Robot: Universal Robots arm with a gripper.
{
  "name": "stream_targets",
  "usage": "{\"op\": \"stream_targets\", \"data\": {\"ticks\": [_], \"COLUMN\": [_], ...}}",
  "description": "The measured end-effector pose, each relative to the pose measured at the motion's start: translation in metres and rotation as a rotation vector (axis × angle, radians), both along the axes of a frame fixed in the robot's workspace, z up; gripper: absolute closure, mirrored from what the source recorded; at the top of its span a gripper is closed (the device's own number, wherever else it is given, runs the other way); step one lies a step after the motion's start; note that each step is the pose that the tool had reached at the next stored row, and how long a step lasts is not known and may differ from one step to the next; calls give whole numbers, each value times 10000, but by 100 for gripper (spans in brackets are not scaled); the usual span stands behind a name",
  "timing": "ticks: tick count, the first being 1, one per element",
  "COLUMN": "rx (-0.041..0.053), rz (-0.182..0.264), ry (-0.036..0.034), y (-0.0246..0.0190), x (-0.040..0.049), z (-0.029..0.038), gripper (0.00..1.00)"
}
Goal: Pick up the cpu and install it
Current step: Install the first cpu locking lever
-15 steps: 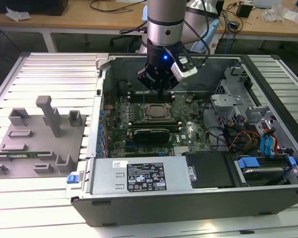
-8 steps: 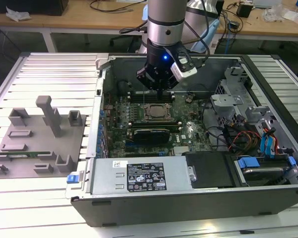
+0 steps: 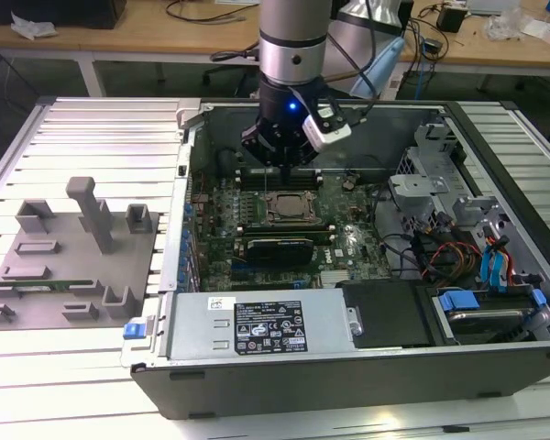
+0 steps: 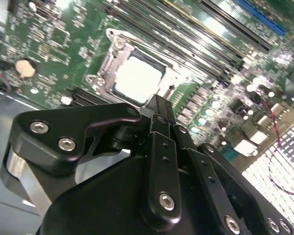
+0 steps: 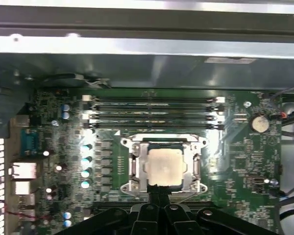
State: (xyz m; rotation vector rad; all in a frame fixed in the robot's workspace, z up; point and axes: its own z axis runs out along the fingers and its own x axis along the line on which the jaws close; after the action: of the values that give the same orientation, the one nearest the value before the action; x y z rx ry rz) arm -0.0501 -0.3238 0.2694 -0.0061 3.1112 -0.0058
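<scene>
The cpu (image 5: 162,166) is a pale silver square lying flat inside the metal socket frame (image 5: 137,167) on the green motherboard; it is also bright in the second wrist view (image 4: 137,78) and small in the exterior view (image 3: 289,209). My gripper (image 5: 158,190) hangs well above the socket, its two black fingers pressed together with nothing between them. In the second wrist view the gripper (image 4: 158,104) tapers to a point just short of the chip. In the exterior view the gripper (image 3: 284,163) hovers over the board inside the open computer case.
A grey tray (image 3: 73,266) with upright posts and a green memory stick (image 3: 41,286) lies at the exterior view's left. Memory slots (image 5: 152,112) run beside the socket. The power supply (image 3: 257,325) and drive bays with cables (image 3: 495,266) crowd the case.
</scene>
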Motion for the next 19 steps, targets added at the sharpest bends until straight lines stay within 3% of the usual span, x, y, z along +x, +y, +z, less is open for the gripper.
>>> {"op": "stream_targets", "data": {"ticks": [5,7,8,10,11,14,15,16,17,19], "rx": [49,166,428,1170,1243,1266,1428,1837,2131,2433], "rz": [1,0,-1,1,1,-1,0,-1,-2,-3], "ry": [-1,-1,-18,-51,-51,-50,-49,-51,-50,-50], "y": [0,0,0,0,0,0,-2,-6,-9,-12], "x": [-196,-284,-324,-355,-355,-355,-355,-355,-355,-355], "z": [0,0,-1,-1,-1,0,0,-1,-1,-4], "gripper": [89,89,89,89,89,89,89,89,89,89]}}
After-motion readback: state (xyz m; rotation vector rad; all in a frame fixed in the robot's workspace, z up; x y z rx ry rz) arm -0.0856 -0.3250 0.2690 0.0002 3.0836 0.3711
